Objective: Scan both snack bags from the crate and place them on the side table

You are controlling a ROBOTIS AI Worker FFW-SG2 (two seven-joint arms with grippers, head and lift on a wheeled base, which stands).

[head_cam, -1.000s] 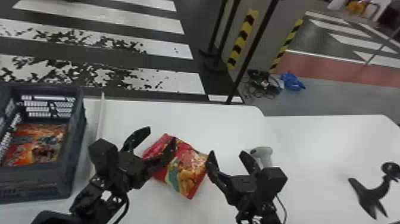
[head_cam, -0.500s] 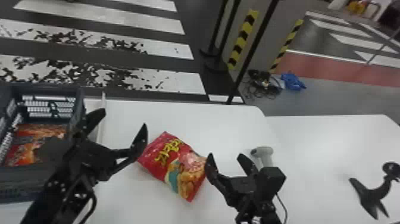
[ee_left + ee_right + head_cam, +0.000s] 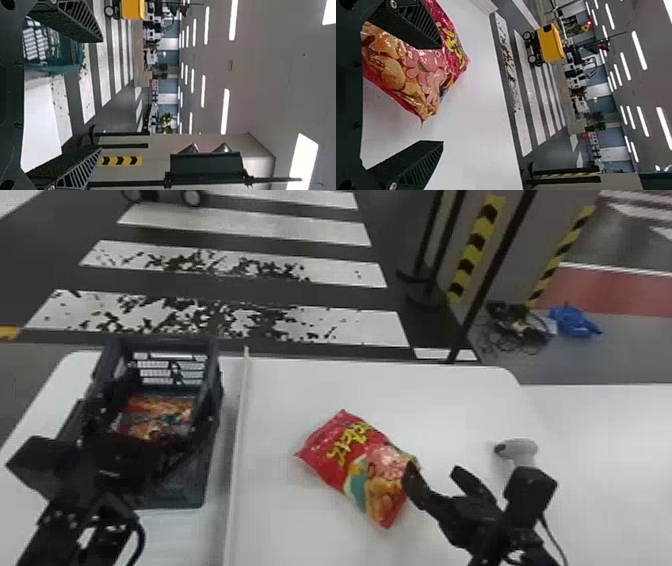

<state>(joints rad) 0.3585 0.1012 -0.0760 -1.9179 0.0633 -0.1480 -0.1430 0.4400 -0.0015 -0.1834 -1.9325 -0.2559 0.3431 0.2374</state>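
Left tool [image 3: 162, 405]: spread wide, apparently above the crate [image 3: 187, 490]. Right tool [image 3: 434, 471]: also spread, near the red snack bag [image 3: 357, 460] lying on the white desk [image 3: 285, 535].

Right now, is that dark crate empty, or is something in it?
Not empty: in the head view, a snack bag lies inside the crate, its orange and red print showing.

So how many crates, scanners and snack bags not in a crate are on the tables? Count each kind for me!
Crate: 1
Scanner: 1
Snack bag outside the crate: 1
Total: 3
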